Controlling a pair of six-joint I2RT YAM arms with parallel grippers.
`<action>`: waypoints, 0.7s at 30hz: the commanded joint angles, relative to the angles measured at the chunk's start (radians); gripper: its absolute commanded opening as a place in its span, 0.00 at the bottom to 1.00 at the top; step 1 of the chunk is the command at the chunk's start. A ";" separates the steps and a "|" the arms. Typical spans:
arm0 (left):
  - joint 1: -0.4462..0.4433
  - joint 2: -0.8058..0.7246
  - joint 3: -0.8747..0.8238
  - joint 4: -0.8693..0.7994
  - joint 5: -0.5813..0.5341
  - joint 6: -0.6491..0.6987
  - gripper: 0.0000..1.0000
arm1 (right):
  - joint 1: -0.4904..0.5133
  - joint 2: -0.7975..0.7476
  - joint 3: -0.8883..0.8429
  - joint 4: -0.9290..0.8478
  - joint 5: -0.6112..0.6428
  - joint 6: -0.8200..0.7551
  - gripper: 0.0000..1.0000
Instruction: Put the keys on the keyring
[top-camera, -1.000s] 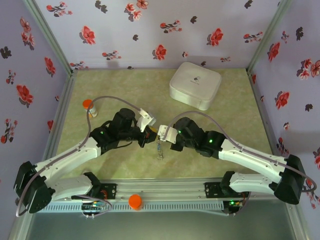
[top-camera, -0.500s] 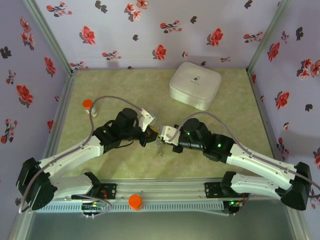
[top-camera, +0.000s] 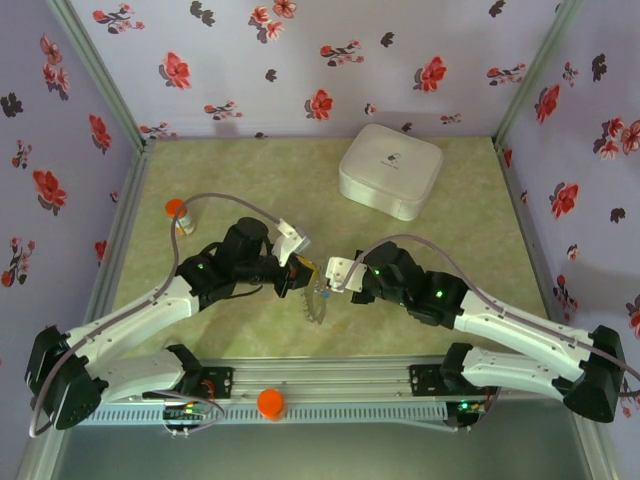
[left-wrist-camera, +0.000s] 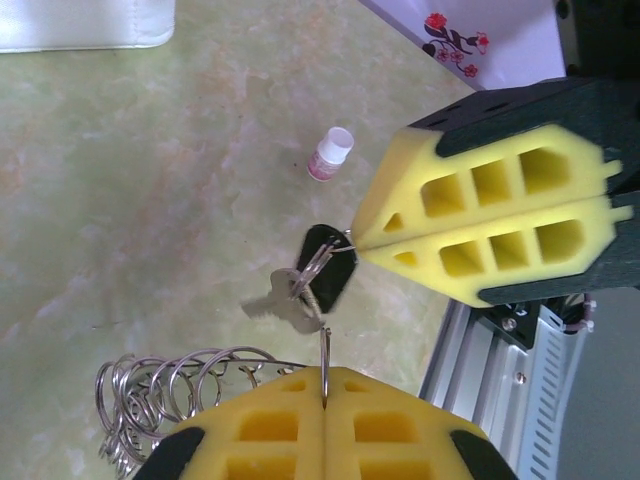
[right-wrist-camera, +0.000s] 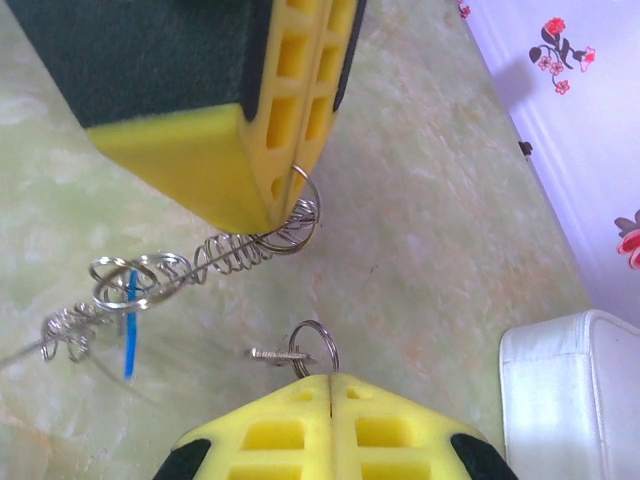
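Both arms lean in over the pale green, marbled tabletop (top-camera: 250, 180), their claws nearly nose to nose above it. The left gripper (top-camera: 303, 270) has its yellow foam pads (left-wrist-camera: 270, 430) pressed flat together, clamped on one thin wire loop of the keyring (right-wrist-camera: 243, 250). From here the ring reads as a string of silvery coils, bumpy and springy-looking, trailing away from the pinched loop and sagging toward the table. The blue key (right-wrist-camera: 130, 322), a slim plastic sliver, hangs among the looser loops further along that string.

The right gripper (top-camera: 330, 280) is also squeezed tight, its ribbed, honeycombed foam tips closed on a small split ring (right-wrist-camera: 313, 346). The black-headed key (left-wrist-camera: 322, 268) dangles from that little ring, its glossy rounded head against a dull silver blade, in the gap between the two claws and just beside the keyring, not threaded on it.

Behind them sits a smooth white box (top-camera: 390, 170) with rounded corners, and a small white cylinder (left-wrist-camera: 330, 153) with a pinkish band stands on the mat, well apart from the keys.
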 joint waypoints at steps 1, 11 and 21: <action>-0.007 -0.018 0.013 0.003 0.074 0.005 0.00 | 0.006 -0.011 -0.002 0.067 -0.038 -0.058 0.00; -0.007 0.019 0.053 -0.033 0.101 -0.025 0.00 | 0.006 -0.036 -0.004 0.129 -0.161 -0.070 0.00; -0.007 0.037 0.074 -0.042 0.131 -0.052 0.00 | 0.006 -0.023 -0.012 0.116 -0.157 -0.113 0.00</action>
